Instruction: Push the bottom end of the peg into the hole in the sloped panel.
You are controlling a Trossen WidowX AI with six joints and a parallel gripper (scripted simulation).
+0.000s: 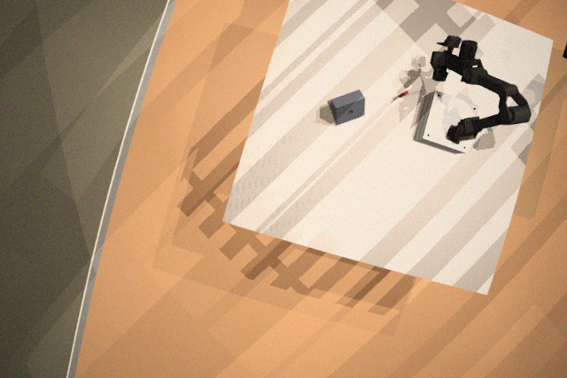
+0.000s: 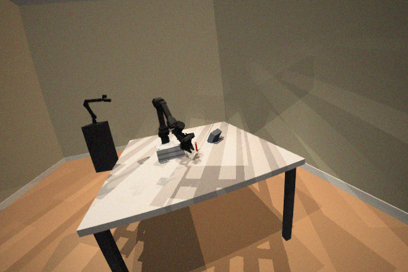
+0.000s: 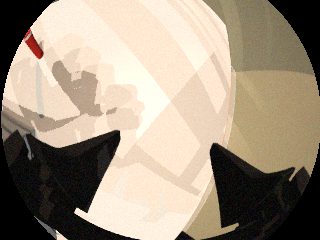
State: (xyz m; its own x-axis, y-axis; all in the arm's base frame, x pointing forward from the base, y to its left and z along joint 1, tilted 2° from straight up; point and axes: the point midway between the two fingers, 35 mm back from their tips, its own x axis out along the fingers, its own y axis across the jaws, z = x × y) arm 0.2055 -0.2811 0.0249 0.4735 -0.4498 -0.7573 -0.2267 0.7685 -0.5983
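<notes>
The red peg stands upright on the table, close to the gripper. It shows at the upper left of the wrist view, away from the fingers. The grey-blue sloped panel stands farther out on the table, beyond the peg. Its dark hole shows in the top view; the hole's exact shape is too small to tell. My gripper is open, with its fingers wide apart and nothing between them. It hangs above the table beside the peg.
The arm's white and grey base block stands near the peg, behind the gripper. The white table has striped shadows across it. A black pedestal with a small arm stands off the table.
</notes>
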